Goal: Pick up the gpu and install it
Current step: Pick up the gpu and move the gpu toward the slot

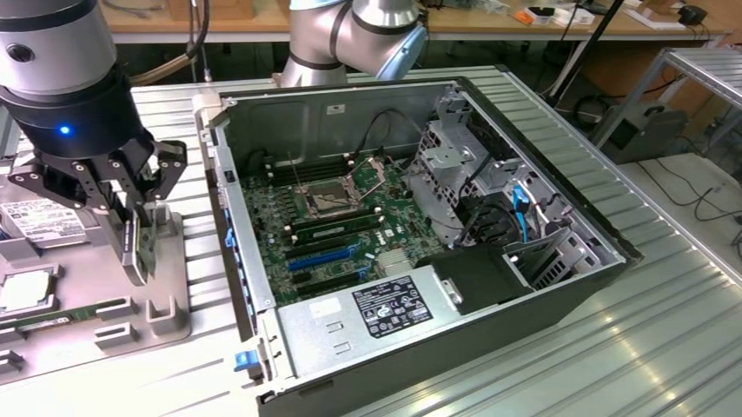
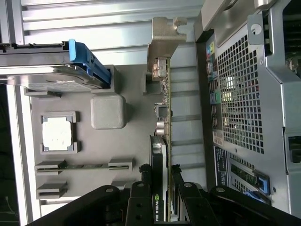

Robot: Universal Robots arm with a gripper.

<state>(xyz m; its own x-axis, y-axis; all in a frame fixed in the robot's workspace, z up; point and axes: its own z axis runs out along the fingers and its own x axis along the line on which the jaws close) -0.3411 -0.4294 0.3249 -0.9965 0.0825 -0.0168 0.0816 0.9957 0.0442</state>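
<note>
The gpu (image 1: 142,254) is held on edge above the grey parts holder (image 1: 169,291) at the exterior view's left, beside the open computer case (image 1: 557,217). My gripper (image 1: 130,239) reaches down over it, with a finger on each flat side of the card. In the wrist view the gpu (image 2: 165,101) appears edge-on, its pale metal bracket (image 2: 162,37) at the far end and a black cooler on one face. My gripper (image 2: 161,178) is shut on the card near that cooler. The motherboard (image 1: 336,230) lies exposed inside the case, with blue slots (image 1: 322,258) toward its near side.
On the holder (image 2: 108,150) sit a hard drive with a blue clip (image 2: 61,70), a processor chip (image 2: 57,133) and a memory stick (image 2: 84,165). The case's rear grille (image 2: 240,94) is close beside the card. The robot's arm base (image 1: 347,39) stands behind the case.
</note>
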